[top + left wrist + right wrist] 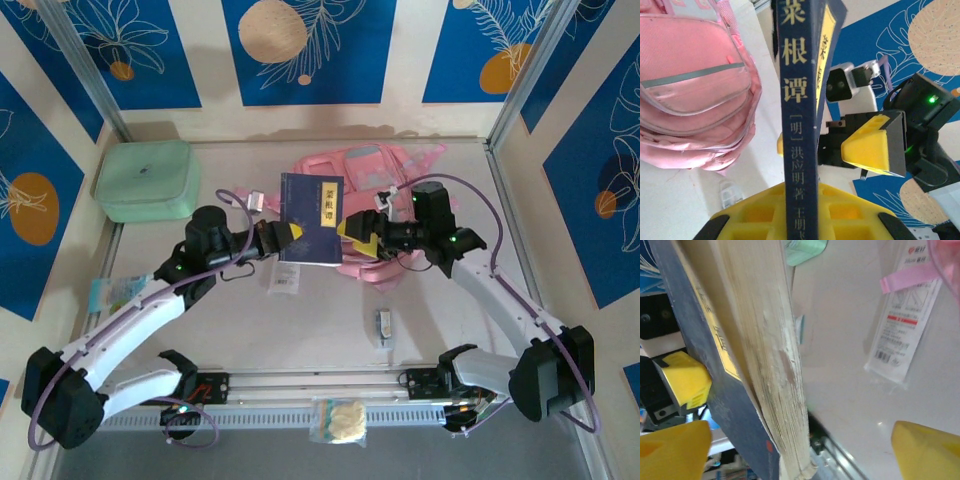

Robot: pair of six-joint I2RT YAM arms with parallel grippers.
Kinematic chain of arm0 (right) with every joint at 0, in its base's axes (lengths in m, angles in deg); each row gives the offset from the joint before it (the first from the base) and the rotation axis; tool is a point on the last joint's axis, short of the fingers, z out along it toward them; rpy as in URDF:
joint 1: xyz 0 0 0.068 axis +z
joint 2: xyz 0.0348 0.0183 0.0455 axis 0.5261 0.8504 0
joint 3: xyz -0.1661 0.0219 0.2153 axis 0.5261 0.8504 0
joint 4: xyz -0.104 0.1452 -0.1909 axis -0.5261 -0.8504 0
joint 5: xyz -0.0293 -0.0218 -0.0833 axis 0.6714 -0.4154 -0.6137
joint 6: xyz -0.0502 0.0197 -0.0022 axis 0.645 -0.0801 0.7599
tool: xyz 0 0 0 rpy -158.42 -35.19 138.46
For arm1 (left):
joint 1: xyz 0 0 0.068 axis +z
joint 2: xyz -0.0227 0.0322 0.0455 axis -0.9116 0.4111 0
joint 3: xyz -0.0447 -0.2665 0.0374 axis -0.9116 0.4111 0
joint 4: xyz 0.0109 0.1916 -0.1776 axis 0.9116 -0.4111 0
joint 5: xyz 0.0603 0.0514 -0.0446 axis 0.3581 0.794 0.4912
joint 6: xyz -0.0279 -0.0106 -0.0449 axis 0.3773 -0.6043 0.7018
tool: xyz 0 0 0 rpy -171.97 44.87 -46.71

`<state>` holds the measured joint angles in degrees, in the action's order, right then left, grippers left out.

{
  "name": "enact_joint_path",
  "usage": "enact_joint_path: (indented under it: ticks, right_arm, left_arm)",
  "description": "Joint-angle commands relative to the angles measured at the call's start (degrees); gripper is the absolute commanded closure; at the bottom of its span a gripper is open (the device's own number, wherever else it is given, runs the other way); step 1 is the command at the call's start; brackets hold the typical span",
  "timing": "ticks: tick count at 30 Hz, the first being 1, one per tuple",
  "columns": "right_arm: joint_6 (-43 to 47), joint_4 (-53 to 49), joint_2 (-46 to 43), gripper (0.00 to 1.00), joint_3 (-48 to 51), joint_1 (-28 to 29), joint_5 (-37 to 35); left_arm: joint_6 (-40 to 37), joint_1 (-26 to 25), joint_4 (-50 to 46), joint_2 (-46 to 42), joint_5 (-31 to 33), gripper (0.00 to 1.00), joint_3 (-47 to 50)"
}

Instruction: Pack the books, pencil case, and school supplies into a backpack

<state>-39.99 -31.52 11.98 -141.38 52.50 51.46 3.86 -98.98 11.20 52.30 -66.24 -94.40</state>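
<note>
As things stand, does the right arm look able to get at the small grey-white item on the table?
Probably yes: the right hand is open, the navy book is gripped by the left hand, and the grey-white item lies apart on bare table nearby.

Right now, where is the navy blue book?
In the top view, the navy book is mid-table, held by the left end effector, at the left edge of the pink backpack.
</note>
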Motion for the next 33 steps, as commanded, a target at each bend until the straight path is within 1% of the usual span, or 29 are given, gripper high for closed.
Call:
enact_joint_path:
  ticks: [1, 4, 6, 9, 10, 12, 15, 17, 21, 22, 25, 27, 30, 33]
  right_arm:
    - [-5.3, 8.0, -1.3, 0.0, 2.6, 0.3, 6.0]
    - [-7.8, 11.8, 0.3, 0.01, 3.9, 0.9, 7.4]
    - [-8.7, 13.8, 0.9, 0.01, 4.2, 1.6, 7.5]
    - [-12.7, 22.1, 0.7, 0.0, 4.8, 2.3, 10.0]
    - [-13.4, 23.6, 0.5, 0.01, 4.7, 2.6, 10.5]
    - [-13.2, 22.6, -0.7, 0.07, 4.2, 2.7, 9.5]
    - [-9.8, 15.4, -2.6, 0.17, 3.0, 2.5, 5.9]
    - [-9.2, 14.5, -3.4, 0.25, 3.3, 1.9, 5.6]
    - [-10.2, 16.3, -3.3, 0.44, 3.8, 1.7, 5.0]
    - [-9.9, 15.9, -2.9, 0.47, 3.6, 1.7, 4.5]
    - [-8.9, 14.8, -2.0, 0.63, 3.1, 1.5, 4.0]
    - [-8.4, 14.0, -1.9, 0.69, 2.8, 1.5, 3.2]
    - [-7.1, 12.0, -1.5, 0.83, 2.0, 1.3, 2.4]
    - [-4.6, 8.8, -1.4, 0.99, 0.7, 1.3, 1.4]
  left_arm:
    - [2.2, -2.0, 7.8, 1.6, 0.8, 1.0, -3.2]
    - [3.7, -3.3, 12.1, 3.2, 0.8, 1.0, -3.7]
    - [3.5, -4.1, 12.2, 4.0, 1.1, 1.0, -4.5]
    - [2.6, -4.8, 11.1, 4.8, 1.3, 1.0, -5.2]
    - [2.1, -4.7, 10.4, 5.0, 1.6, 1.0, -5.2]
    - [0.3, -4.8, 6.7, 4.9, 3.4, 1.0, -5.5]
    - [-3.1, -4.7, -0.1, 4.5, 5.7, 1.0, -6.7]
    - [-4.3, -4.8, -1.7, 4.3, 6.7, 1.0, -6.7]
    - [-4.1, -4.8, -1.9, 4.8, 6.8, 1.0, -6.3]
    - [-4.2, -4.9, -1.7, 5.0, 6.5, 1.0, -6.3]
    - [-5.1, -5.1, -2.6, 5.2, 6.7, 1.0, -6.5]
    - [-5.6, -5.2, -3.7, 5.1, 7.1, 1.0, -6.5]
    - [-5.8, -5.4, -3.7, 5.0, 7.2, 1.0, -6.5]
    - [-5.6, -5.8, -3.6, 5.4, 7.4, 1.0, -6.4]
